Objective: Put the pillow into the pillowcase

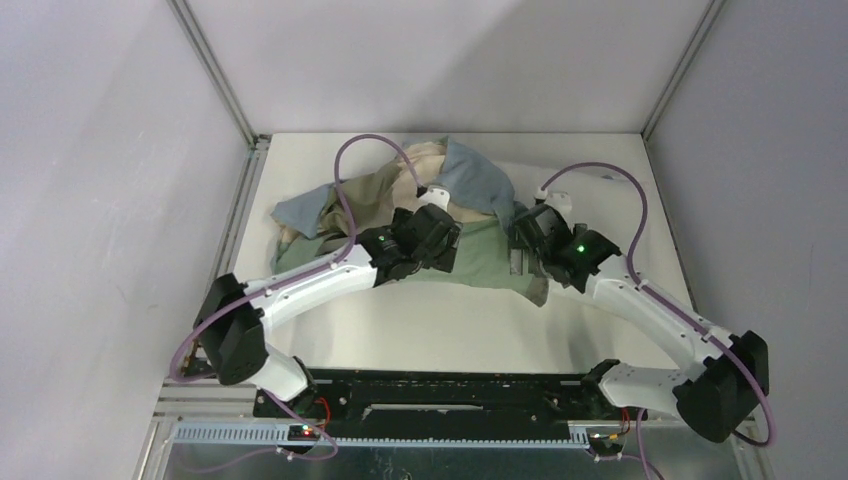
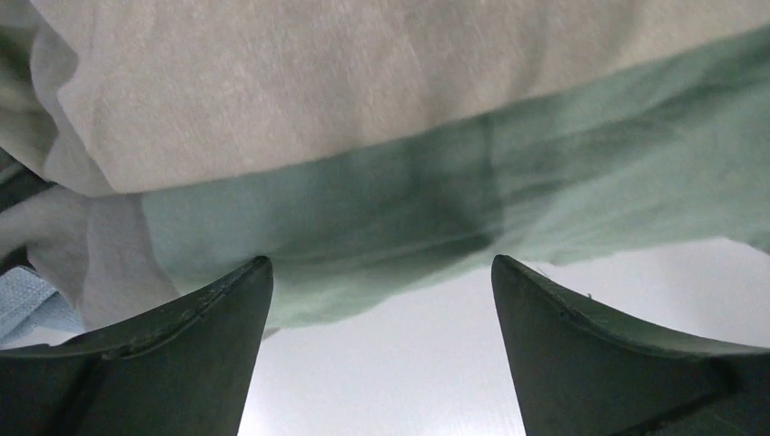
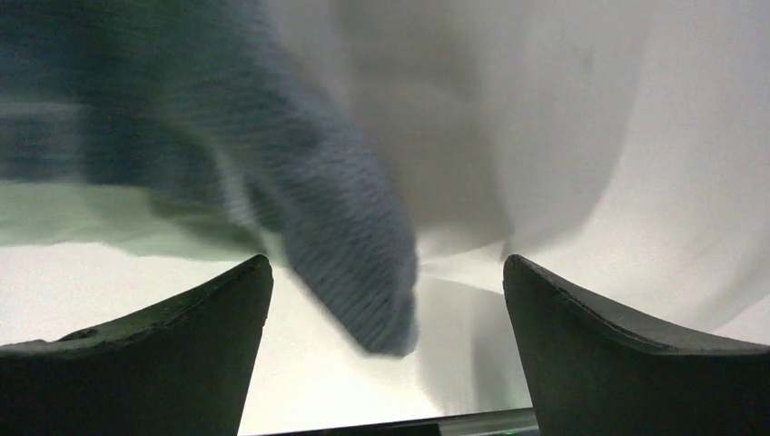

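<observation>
The pillowcase (image 1: 478, 182) lies crumpled at the back middle of the table, blue-grey outside, with its beige-green inner side (image 1: 485, 258) spread toward me. The off-white pillow (image 1: 600, 182) shows to its right, partly covered by it. My left gripper (image 1: 452, 240) is open and empty, just in front of the green cloth edge (image 2: 409, 209). Pale beige cloth (image 2: 345, 82) lies above that edge; I cannot tell if it is pillow. My right gripper (image 1: 520, 246) is open. A blue-grey corner (image 3: 363, 263) hangs between its jaws, ungripped, with the pillow (image 3: 545, 127) behind.
Grey enclosure walls (image 1: 120, 200) and metal corner posts (image 1: 215, 70) close in the table on three sides. Purple cables (image 1: 345, 190) loop over both arms. A black rail (image 1: 450, 395) runs along the near edge between the arm bases.
</observation>
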You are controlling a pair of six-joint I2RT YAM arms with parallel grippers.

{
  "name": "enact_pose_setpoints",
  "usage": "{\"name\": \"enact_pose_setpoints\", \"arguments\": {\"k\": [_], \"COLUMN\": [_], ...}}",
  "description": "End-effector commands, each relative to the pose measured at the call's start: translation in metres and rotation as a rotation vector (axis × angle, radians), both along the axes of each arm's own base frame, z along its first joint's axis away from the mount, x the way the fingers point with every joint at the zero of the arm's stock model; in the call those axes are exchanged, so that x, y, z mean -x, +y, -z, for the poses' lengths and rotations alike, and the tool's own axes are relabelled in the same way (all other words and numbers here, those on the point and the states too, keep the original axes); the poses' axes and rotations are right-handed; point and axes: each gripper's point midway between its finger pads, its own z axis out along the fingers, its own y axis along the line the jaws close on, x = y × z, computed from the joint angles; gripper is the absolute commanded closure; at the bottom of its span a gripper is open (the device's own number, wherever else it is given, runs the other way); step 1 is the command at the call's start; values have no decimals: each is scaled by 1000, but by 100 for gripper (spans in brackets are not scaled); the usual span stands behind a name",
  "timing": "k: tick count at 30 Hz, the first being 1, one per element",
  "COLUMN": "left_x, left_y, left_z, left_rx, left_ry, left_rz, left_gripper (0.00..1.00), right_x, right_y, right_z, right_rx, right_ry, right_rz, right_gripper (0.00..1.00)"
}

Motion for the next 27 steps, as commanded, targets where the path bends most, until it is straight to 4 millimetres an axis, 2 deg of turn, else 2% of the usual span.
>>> {"name": "enact_pose_setpoints", "arguments": {"k": [1, 2, 3, 4, 6, 7, 8, 9, 11, 15, 18, 19, 20, 22, 25, 27], "left_x": [-33, -39, -45, -49, -52, -51, -47, -41, -26, 4, 13, 13, 10, -3, -26, -47], "left_y": [1, -1, -1, -2, 0, 2, 5, 11, 24, 49, 55, 53, 51, 48, 48, 48], "left_z": [-4, -2, -3, -6, -18, -30, -45, -63, -99, -178, -226, -236, -243, -248, -235, -222], "left_rx": [-26, -47, -64, -76, -97, -97, -88, -66, -13, 77, 82, 81, 85, 82, 72, 102], "left_ry": [-121, -131, -145, -151, -162, -172, -184, -199, -231, -307, -351, -358, -359, -342, -280, -233], "left_rz": [-122, -130, -135, -134, -122, -107, -93, -81, -54, 23, 83, 111, 119, 106, 69, 46], "left_gripper": [10, 15, 25, 40, 79, 91, 98, 100, 100, 100, 100, 100, 100, 100, 100, 100], "right_x": [-14, -21, -28, -31, -33, -33, -31, -28, -19, 11, 34, 37, 37, 28, 1, -25], "right_y": [-20, -18, -14, -8, 10, 20, 29, 38, 56, 94, 122, 128, 131, 129, 112, 92], "right_z": [23, 25, 23, 19, 1, -12, -25, -36, -64, -122, -164, -174, -184, -189, -175, -162], "right_rx": [51, 45, 38, 36, 30, 31, 28, 18, -29, -169, -292, -330, -360, -380, -398, -399], "right_ry": [5, 9, 4, 6, -5, -18, -31, -37, -62, -102, -124, -132, -145, -154, -118, -115], "right_rz": [84, 69, 53, 27, -37, -68, -99, -131, -198, -357, -469, -488, -499, -480, -414, -339], "right_gripper": [3, 8, 16, 28, 64, 80, 94, 100, 100, 100, 100, 100, 100, 100, 100, 95]}}
